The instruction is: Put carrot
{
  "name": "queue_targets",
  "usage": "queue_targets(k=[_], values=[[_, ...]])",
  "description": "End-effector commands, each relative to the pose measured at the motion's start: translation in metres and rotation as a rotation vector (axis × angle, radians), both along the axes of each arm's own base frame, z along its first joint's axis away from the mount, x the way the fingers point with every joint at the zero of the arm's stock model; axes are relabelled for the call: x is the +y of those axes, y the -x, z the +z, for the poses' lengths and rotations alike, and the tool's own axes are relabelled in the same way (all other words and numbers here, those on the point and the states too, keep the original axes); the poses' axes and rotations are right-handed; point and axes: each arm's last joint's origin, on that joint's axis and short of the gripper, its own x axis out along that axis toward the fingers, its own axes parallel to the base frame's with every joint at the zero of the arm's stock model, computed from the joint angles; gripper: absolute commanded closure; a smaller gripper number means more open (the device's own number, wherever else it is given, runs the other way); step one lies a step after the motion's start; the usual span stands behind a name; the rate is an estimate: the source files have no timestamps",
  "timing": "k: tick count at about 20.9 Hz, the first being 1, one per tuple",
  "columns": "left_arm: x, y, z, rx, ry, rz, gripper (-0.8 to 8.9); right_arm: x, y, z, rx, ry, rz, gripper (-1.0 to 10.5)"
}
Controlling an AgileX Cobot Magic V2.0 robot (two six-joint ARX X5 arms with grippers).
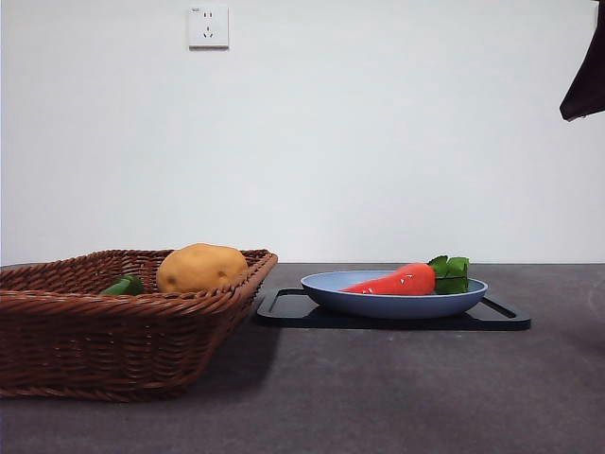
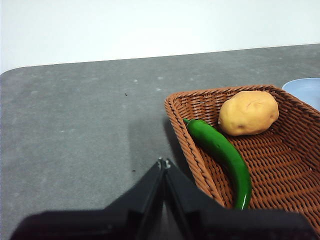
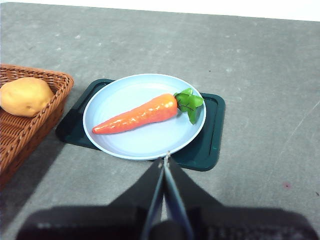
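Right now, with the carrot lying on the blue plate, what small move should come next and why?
Probably open the right gripper: its jaws are shut, it hovers near the plate, and the carrot lies there ungrasped. The left gripper waits beside the basket.

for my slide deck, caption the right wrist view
Shut right claw above the carrot lying on the blue plate.

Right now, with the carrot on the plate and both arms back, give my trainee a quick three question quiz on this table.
1. True or false: the glossy orange toy carrot lies in the woven brown wicker basket.
2. Which sits under the round pale blue plate? A) dark green tray B) basket C) bare table
3. What lies beside the tan potato in the basket?

Key: 1 false, it lies on the plate; 2 A; 3 a long green pepper.
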Motion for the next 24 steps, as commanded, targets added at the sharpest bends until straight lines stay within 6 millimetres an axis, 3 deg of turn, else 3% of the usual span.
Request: queue_targets(k=[1, 5, 7, 11, 16, 19, 24], values=[[0.000, 0.000, -0.002, -0.005, 0.007, 0.001, 8.05, 0.001, 0.000, 0.005, -0.015, -0.020, -0.002, 9.4], [0.000, 0.000, -0.002, -0.005, 0.007, 0.001, 8.05, -0.018, 0.010, 0.011, -0.101, 0.080, -0.079, 9.4], [0.000, 0.000, -0.002, -0.005, 0.007, 0.002, 8.05, -0.034, 0.017, 0.010, -0.146, 0.034, -0.102, 9.4], [0.000, 0.000, -0.002, -0.005, 0.007, 0.002, 8.05, -0.058, 0.022, -0.026, -0.213, -0.082, -0.058, 9.4], [0.000, 0.000, -0.002, -0.005, 0.007, 0.001, 8.05, -0.067, 0.016, -0.074, -0.266, -0.113, -0.060, 9.4], [0.000, 0.000, -0.002, -0.005, 0.007, 0.002, 8.05, -0.069, 0.015, -0.091, -0.236, -0.105, -0.083, 9.4], [0.000, 0.000, -0.002, -0.005, 0.007, 0.001, 8.05, -0.071, 0.018, -0.095, -0.206, -0.082, -0.102, 9.4]])
